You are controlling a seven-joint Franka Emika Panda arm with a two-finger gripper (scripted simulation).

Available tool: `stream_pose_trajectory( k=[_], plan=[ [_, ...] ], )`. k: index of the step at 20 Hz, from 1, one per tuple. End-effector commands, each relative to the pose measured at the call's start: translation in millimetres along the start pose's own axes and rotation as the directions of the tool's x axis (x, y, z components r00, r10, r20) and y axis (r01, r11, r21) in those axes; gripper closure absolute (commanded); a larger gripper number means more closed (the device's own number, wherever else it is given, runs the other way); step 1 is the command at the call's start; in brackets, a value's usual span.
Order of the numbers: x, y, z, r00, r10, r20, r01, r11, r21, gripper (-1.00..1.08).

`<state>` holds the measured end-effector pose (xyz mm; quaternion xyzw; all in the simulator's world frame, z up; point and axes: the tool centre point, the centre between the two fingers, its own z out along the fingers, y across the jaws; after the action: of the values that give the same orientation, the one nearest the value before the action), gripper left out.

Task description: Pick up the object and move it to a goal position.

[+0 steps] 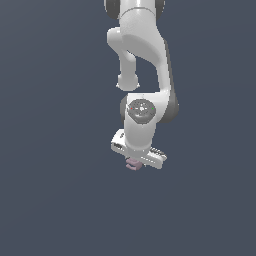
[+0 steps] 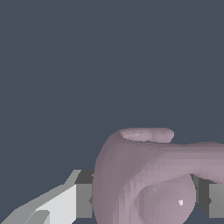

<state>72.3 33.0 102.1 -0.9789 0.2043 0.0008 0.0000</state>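
Wrist view, going left to right: one white finger (image 2: 65,203) showing pressed against the dusty pink-mauve object (image 2: 144,175), then the lumpy curled body filling the middle, then the other pad peeking out at the far edge. Sitting clamped on the object, fingers bracketing its narrow width, probably to carry it without slipping. Exterior view: hanging below the white arm (image 1: 142,55), the gripper (image 1: 134,162) pointing down with the object (image 1: 133,165) peeking out beneath the hand, seemingly lifted off the flat dark ground. Showing nothing else nearby and nothing barring the way; no goal marker appearing in either view.
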Motion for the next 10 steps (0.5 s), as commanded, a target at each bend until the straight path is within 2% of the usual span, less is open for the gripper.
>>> stream_pose_trajectory(
  k=[1,10],
  plan=[
    [-7,5,-21,1.0,0.0,-0.001,0.0,1.0,0.001,1.08],
    [-38,28,-104,1.0,0.0,-0.001,0.0,1.0,0.002,1.08]
  ],
)
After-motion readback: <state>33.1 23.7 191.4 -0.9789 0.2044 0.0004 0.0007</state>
